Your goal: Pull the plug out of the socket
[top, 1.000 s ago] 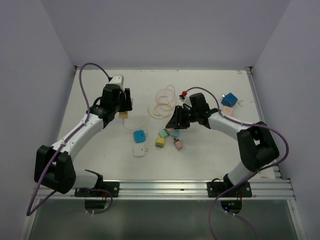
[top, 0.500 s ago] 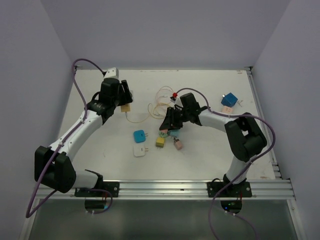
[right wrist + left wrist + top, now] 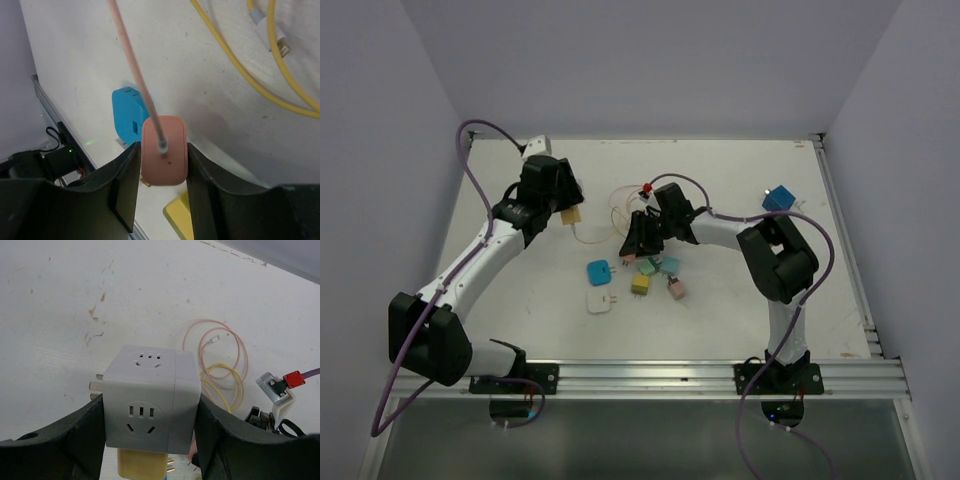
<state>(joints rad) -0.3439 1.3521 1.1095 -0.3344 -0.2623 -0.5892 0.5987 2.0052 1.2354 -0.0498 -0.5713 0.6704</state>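
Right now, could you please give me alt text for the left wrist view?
The left pincer grips a grey cube socket with a yellow plug at its lower face, over a white table. Pink and yellow cables lie coiled at right.

This is a robotics lab test cell. A white table (image 3: 535,332) is boxed in by plain pale walls (image 3: 380,150). A left arm (image 3: 475,262) and a right arm (image 3: 780,262) are bolted to an aluminium rail (image 3: 650,378) along its near edge.

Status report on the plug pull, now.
Left gripper clamped on grey socket cube. Right gripper releasing pink plug, apart from cube. Yellow plug seated in cube. Loose cables under right gripper.
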